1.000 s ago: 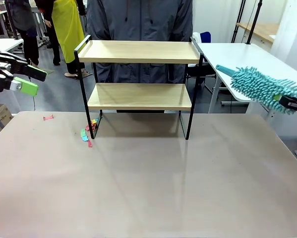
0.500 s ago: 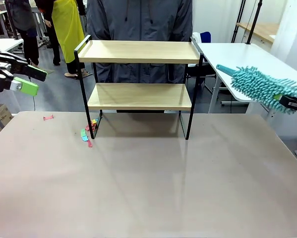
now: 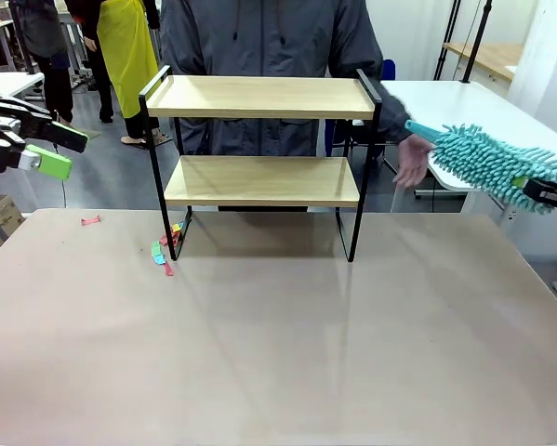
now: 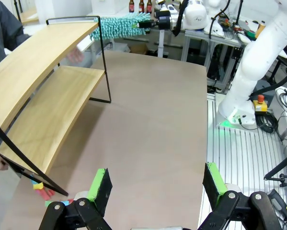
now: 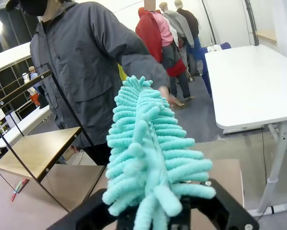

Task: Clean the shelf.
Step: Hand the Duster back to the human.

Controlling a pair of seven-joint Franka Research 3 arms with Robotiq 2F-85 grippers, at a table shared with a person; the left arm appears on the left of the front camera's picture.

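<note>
Front view: a teal duster [image 3: 497, 163] is held by the closed right tool [image 3: 550, 193], near a person's hand [image 3: 412, 160]. Left tool [image 3: 38, 147] is seen wide open beside the shelf [image 3: 259, 139].

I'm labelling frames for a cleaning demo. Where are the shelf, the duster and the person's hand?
shelf [image 3: 259, 97]: front view, top board.
duster [image 3: 492, 163]: front view, teal fluffy head.
person's hand [image 3: 411, 163]: front view, palm.

Small colored scraps [image 3: 164, 251], perhaps plastic clips, lie on the tan table [image 3: 278, 353].
</note>
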